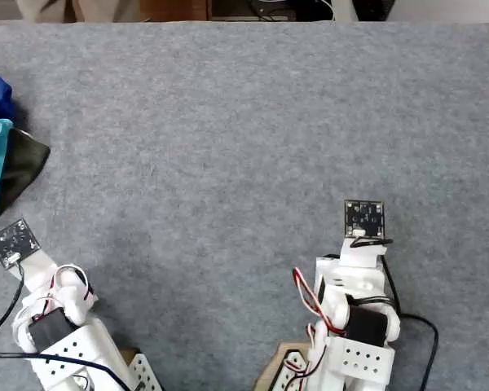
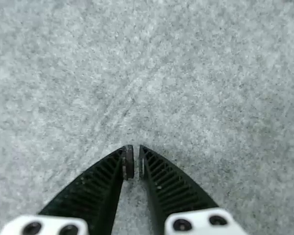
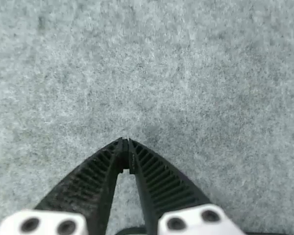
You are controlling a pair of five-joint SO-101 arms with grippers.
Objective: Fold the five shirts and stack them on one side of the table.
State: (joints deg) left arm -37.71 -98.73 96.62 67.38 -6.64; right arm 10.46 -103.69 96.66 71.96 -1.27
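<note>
Grey felt tabletop [image 1: 244, 122], crumpled shirts [image 1: 6, 159] at its left edge; ribbed left gripper [image 2: 133, 162] and right gripper [image 3: 125, 148] pinched together, empty.

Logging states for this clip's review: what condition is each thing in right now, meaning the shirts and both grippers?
shirts: bunched in a loose pile at the table's left edge, not neatly folded; number cannot be told.
left gripper: shut, holding nothing, over bare table.
right gripper: shut, holding nothing, over bare table.
table: grey felt surface, bare under both grippers.
</note>
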